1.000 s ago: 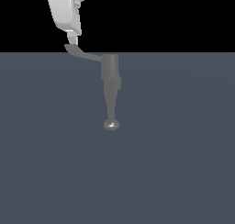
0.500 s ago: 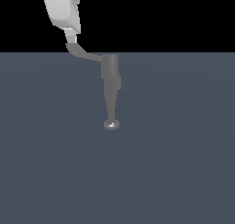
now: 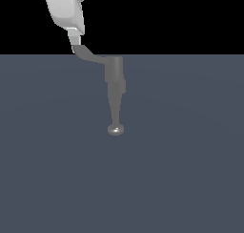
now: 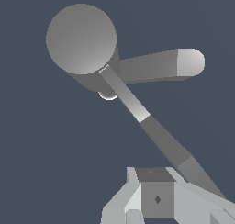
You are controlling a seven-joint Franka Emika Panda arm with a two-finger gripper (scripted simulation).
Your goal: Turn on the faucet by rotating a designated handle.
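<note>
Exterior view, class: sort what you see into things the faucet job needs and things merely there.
Needed: faucet; handle; gripper, at the handle's outer end.
Merely there: flat grey surface. No other loose objects visible.

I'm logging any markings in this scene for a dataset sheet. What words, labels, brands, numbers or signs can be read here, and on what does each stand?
None: no readable text shows in either view.
The faucet, its handle and the gripper are all plain and unmarked.
A small dark diamond-shaped spot on the gripper in the wrist view is no letter or number.
</note>
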